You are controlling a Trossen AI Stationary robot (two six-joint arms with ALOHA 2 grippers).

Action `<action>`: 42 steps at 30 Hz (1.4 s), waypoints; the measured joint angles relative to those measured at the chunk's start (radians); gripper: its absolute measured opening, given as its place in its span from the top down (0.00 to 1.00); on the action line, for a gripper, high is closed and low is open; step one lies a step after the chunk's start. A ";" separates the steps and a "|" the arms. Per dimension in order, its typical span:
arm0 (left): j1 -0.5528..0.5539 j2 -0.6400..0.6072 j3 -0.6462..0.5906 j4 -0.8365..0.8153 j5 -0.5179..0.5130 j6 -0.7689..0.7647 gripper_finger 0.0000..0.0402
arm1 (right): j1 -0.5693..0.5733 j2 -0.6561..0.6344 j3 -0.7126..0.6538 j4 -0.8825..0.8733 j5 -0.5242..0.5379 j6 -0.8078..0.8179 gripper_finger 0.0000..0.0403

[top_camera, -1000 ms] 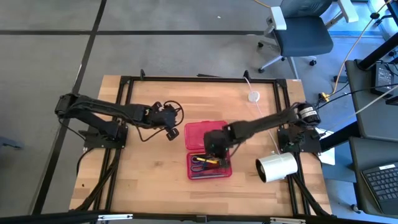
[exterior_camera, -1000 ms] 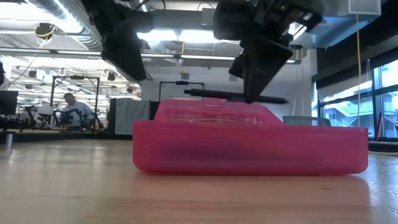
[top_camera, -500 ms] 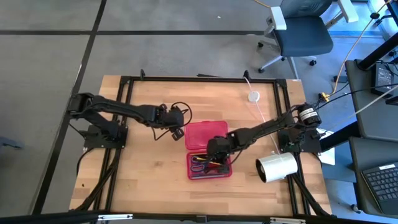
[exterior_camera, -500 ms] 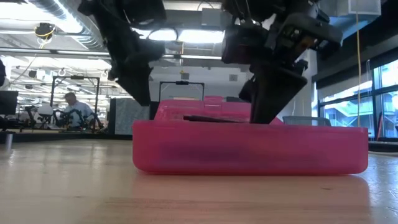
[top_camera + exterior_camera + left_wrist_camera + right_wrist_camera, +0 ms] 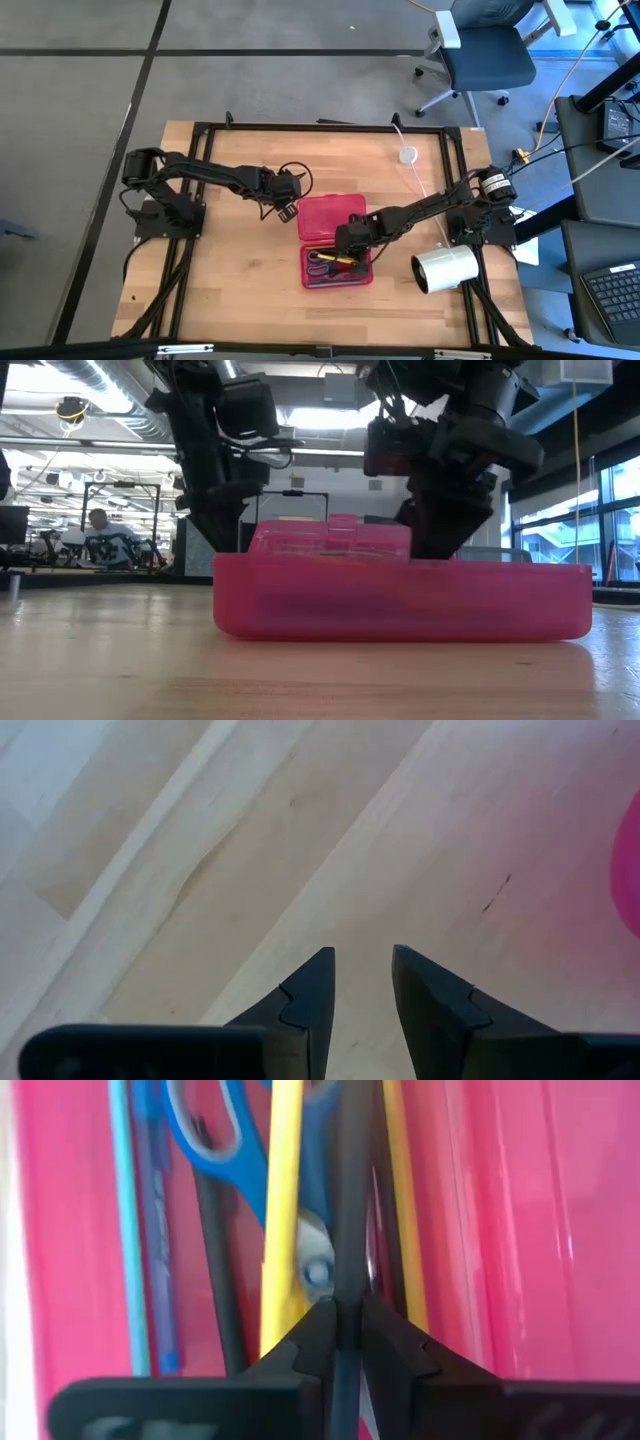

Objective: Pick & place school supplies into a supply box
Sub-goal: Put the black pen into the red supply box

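The red translucent supply box lies open mid-table, its lid toward the far side and its tray toward the near side. In the tray lie blue-handled scissors, yellow pencils, a blue pen and a black pen. My right gripper is down inside the tray, shut on another black pen. My left gripper hovers open over bare wood just left of the lid. In the low view the box wall hides the supplies. My right gripper pinches the black pen's shaft between its two fingertips, coming from above and pointing down into the tray. The pen lies along the tray's length, over the scissors' pivot and between the two yellow pencils. Whether it rests on them I cannot tell.
A big white roll lies to the right of the box near the right arm's base. A small white disc with a cord sits near the far right. Black frame rails border the table. Bare wood lies at the near left.
My right gripper has come down, carrying the black pen from level above the box rim into the tray, where the wall now hides it in the low view. My left gripper has moved lower, beside the box's lid.
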 joint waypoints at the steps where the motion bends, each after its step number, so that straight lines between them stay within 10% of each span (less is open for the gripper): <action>1: 0.001 0.001 0.000 0.003 0.000 0.000 0.76 | 0.000 0.000 0.000 -0.009 0.000 -0.005 0.89; 42: 0.005 0.001 0.000 0.063 0.025 0.019 0.76 | 0.059 0.016 -0.067 0.164 -0.263 -0.074 0.88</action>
